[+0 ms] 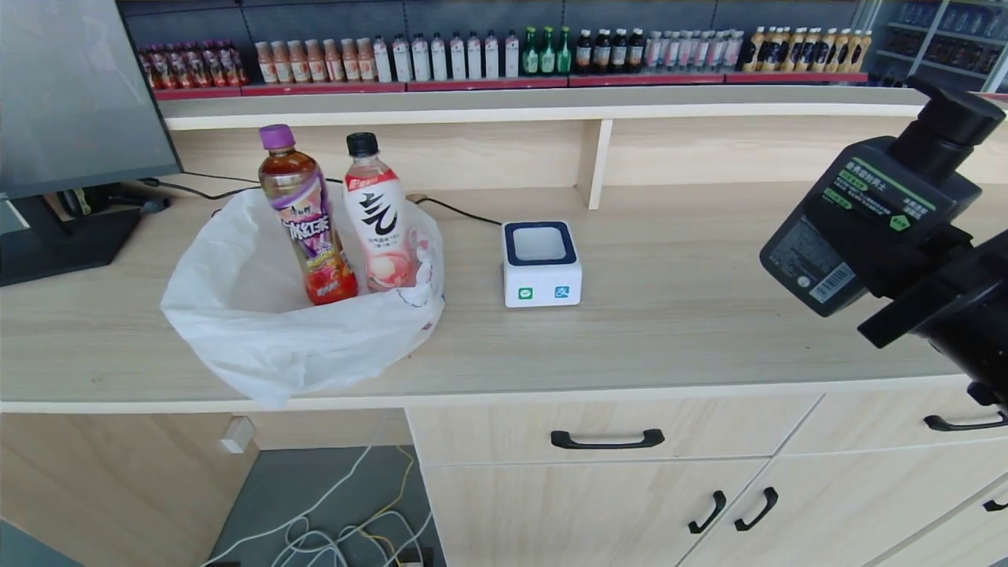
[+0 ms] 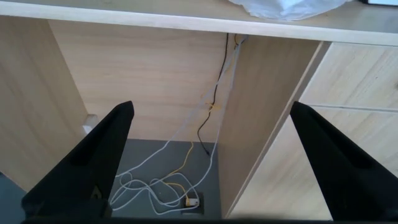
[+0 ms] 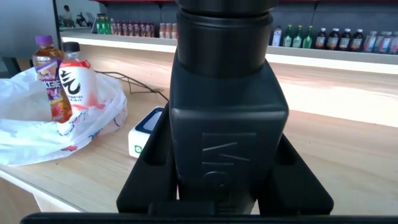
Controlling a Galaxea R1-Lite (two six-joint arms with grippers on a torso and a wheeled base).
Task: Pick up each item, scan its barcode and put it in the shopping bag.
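- My right gripper (image 3: 221, 186) was clenched on the black bottle (image 1: 866, 205), holding it tilted above the right end of the counter (image 1: 669, 331), well apart from the scanner (image 1: 542, 264).
- My left gripper (image 2: 211, 112) hung with its fingers spread and nothing between them, seemingly below the counter edge.
- The shopping bag (image 1: 260, 339) sat just beside the scanner, with a purple-capped bottle (image 1: 305, 220) and a pink bottle (image 1: 379, 220) upright inside.

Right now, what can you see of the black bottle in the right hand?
The black bottle is squarish, plastic-looking, with a round black cap. Its label carries green-and-white print and a barcode near the base. It is tilted, cap up, held above the counter at its right end, clamped in the right hand; nothing else touches it.
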